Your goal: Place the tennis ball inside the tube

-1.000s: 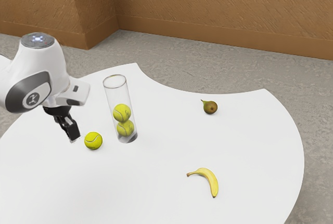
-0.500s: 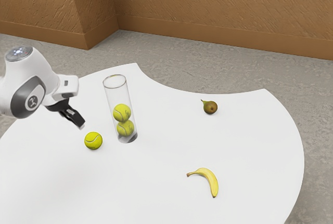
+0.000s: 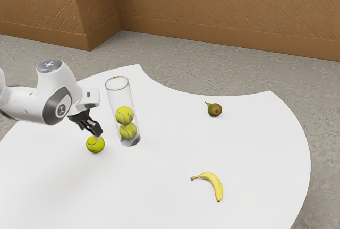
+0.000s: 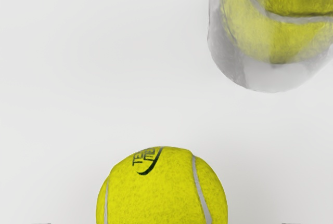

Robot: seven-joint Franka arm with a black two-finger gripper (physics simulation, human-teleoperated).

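So the table (image 3: 159, 197) looks the same, but our arm (image 3: 29, 104) has swung back in and lower over it. The tube (image 3: 121, 94) hasn't budged, upright with two balls inside and room on top, I'd say. Our gripper (image 3: 96, 134) is now right over the loose ball (image 3: 95, 145), fingers spread wide with nothing pinched. That ball's still on the table just beside the tube, so we're probably lined up to go down and grab it.

white, rounded arm (image 3: 56, 93) with dark grey oval panels and black gripper (image 3: 98, 135)
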